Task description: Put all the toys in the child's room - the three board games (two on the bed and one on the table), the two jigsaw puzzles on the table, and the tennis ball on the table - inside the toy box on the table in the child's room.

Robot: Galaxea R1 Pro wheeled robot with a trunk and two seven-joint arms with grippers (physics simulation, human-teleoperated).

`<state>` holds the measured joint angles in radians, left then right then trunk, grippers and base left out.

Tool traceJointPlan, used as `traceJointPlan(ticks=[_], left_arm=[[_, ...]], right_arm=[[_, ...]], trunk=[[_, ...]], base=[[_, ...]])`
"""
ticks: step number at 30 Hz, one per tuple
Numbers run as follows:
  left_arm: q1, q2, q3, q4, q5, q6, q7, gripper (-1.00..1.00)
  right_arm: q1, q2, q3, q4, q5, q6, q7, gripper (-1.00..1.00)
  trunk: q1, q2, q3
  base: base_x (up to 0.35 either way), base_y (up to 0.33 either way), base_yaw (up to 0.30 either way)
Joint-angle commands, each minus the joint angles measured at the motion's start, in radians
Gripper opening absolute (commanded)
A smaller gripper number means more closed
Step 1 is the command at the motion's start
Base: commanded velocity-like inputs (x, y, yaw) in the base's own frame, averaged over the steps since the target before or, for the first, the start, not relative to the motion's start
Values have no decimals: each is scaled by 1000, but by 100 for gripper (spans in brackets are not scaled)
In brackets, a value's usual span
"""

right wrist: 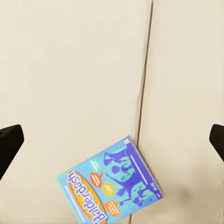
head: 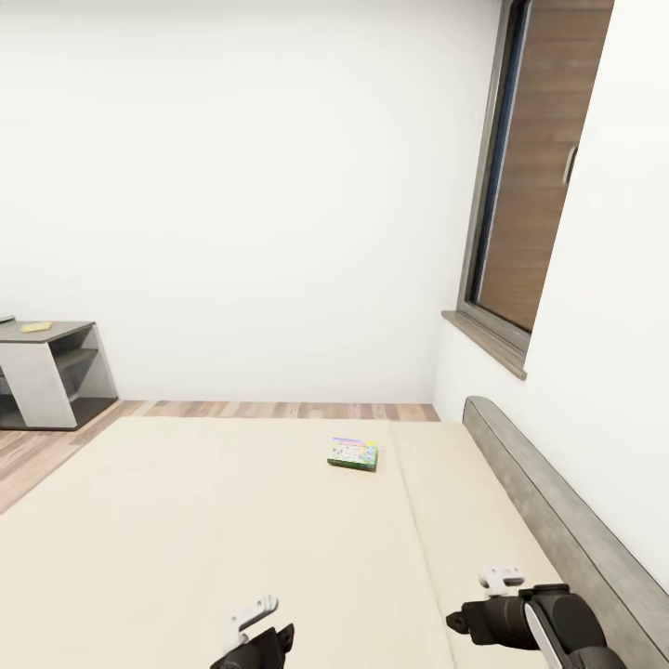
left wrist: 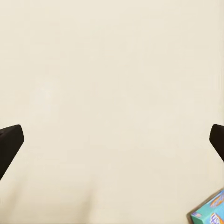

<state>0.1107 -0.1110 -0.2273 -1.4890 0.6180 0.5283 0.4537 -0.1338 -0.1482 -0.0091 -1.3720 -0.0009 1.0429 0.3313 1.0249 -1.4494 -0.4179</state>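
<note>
1. A wide bed (head: 204, 539) with a cream cover fills the near part of the room; a seam runs along it toward the headboard side.
2. A grey wooden headboard (head: 557, 516) lines the bed's right edge, against the white wall.
3. Above it, a window (head: 530, 177) with a dark frame and a wood-toned panel.
4. A grey shelf unit (head: 51, 372) stands far left on the wood-plank floor (head: 279, 409).

Matt cloth bed (head: 186, 520), wood-grain headboard (head: 548, 502)
</note>
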Motion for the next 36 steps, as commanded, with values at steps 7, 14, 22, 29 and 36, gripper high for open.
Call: traceJointPlan(ticks=[7,14,22,29,36], left_arm=[[-19,2,-1,-10,12,20,13,100],[-150,2,10,4,23,180,14,100],[-273,5,80,28,157,289,18,100],[-235,7,94,-18,220,307,23,100],[-200,11,96,-57,245,315,26,100]], right_arm=[[-7,-4,-1,1,1,4,13,100],[-79,-22,0,42,-1,4,19,100],[-152,-20,8,180,-2,4,20,100],[-161,-29,4,212,-1,4,19,100],[-167,-38,-1,228,0,4,19,100]], trunk=[[0,-1,-1],[0,-1,-1],[0,-1,-1],[0,-1,-1],[0,-1,-1]], base=[[0,0,0],[0,0,0],[0,0,0],[0,0,0],[0,0,0]])
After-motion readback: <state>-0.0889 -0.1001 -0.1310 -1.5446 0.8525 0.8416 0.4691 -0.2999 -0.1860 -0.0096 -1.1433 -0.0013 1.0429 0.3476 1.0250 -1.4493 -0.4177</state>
